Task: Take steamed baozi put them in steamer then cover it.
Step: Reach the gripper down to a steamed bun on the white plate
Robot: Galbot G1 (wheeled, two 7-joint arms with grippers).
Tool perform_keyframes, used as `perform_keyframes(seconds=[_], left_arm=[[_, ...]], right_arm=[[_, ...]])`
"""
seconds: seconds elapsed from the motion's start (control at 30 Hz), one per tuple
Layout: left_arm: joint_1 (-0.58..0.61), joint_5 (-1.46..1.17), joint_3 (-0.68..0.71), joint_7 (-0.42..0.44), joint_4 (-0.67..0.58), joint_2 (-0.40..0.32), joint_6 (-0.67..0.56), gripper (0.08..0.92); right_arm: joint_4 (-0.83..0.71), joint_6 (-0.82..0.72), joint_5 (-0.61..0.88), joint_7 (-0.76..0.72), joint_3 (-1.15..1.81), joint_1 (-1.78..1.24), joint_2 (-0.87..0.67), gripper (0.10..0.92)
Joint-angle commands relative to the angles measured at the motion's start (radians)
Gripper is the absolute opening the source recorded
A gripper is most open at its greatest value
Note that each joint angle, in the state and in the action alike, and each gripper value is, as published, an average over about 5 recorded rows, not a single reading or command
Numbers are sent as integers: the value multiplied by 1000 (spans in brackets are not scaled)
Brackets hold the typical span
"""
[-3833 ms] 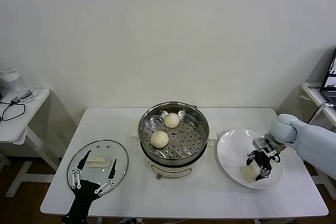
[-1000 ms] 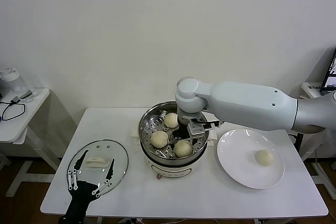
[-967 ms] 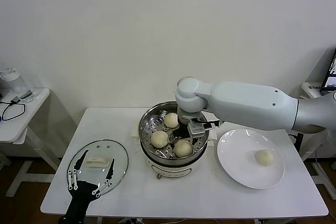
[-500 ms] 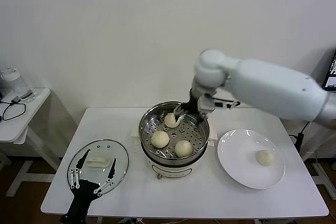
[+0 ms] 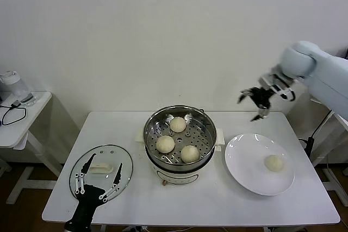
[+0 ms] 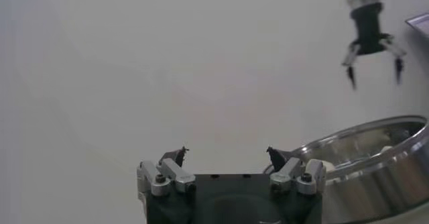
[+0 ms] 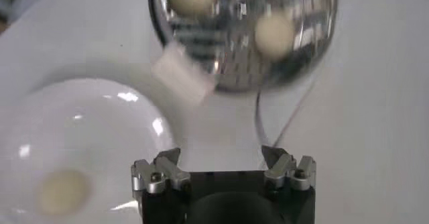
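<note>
Right end effector (image 5: pixel 260 103) is hovering open and empty above the plate (image 5: pixel 239 161); three baozi (image 5: pixel 165 144) are sitting in the steamer (image 5: pixel 205 123); left end effector (image 5: pixel 98 184) is idling open over the lid (image 5: pixel 126 164)

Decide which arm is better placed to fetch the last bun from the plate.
Right: its open right gripper hangs above the flat white plate holding the cream-white bun; the left gripper sits over the glass lid.

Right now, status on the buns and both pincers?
Right pincer open, empty, raised above plate. Left pincer open over the lid. Three buns in steamer, one bun on plate. Path clear.
</note>
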Motion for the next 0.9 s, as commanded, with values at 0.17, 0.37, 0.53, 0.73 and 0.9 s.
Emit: perform_keyframes(seconds=[0.17,0.37,0.53,0.73,0.9], left_arm=[[3,3,2,1,-3,-1,6,823],[8,4,2,2,-3,-4,4,823],[11,4,0,2,1,-4,0,823],[12,4,1,1,5,-5,-3,823],[5,3,-7,1,9,-4,0,823]], right_arm=[[-131,-134,15,44,37,-290,-136,823],[-135,-133,-2,74,78,-373,-107,823],[-144,-131,-17,86,95,-402,-86,823],[-170,-118,-48,110,116,-423,-60,823],[-200,-108,-69,137,161,-453,-26,823]])
